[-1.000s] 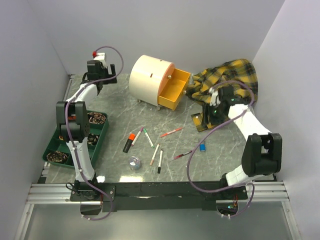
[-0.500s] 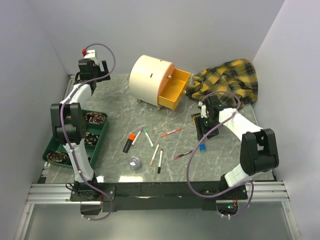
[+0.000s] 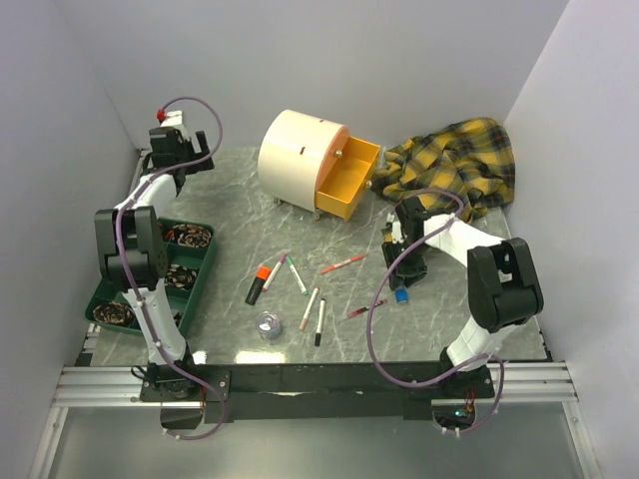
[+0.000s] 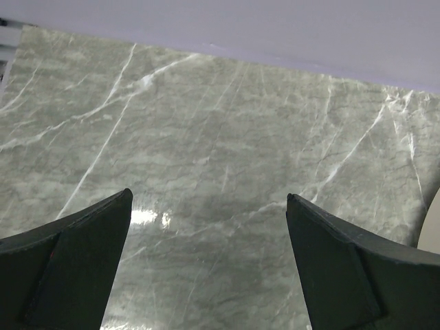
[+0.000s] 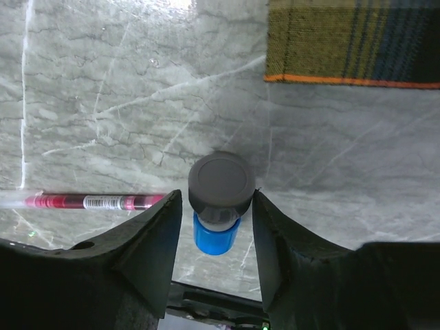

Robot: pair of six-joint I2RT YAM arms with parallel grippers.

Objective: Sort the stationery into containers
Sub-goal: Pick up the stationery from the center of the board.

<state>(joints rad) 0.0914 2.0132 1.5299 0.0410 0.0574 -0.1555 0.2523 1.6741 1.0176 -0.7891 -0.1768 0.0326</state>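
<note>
A small blue block with a grey round cap stands on the marble between my right gripper's fingers. The right finger touches the cap and a thin gap shows on the left, so the jaws are open around it. From above, the right gripper is over the blue block. A red pen lies just left of it. My left gripper is wide open over bare marble at the far left corner. The cream cabinet has its orange drawer pulled out.
Several pens, an orange-capped marker and a clear tape roll lie in the middle. An orange-red pen lies nearer the drawer. The yellow plaid cloth is heaped at the far right. A green tray sits at the left edge.
My right gripper has come down and left from beside the cloth to straddle the blue block, its jaws narrowing. The left gripper has swung further toward the far left corner.
</note>
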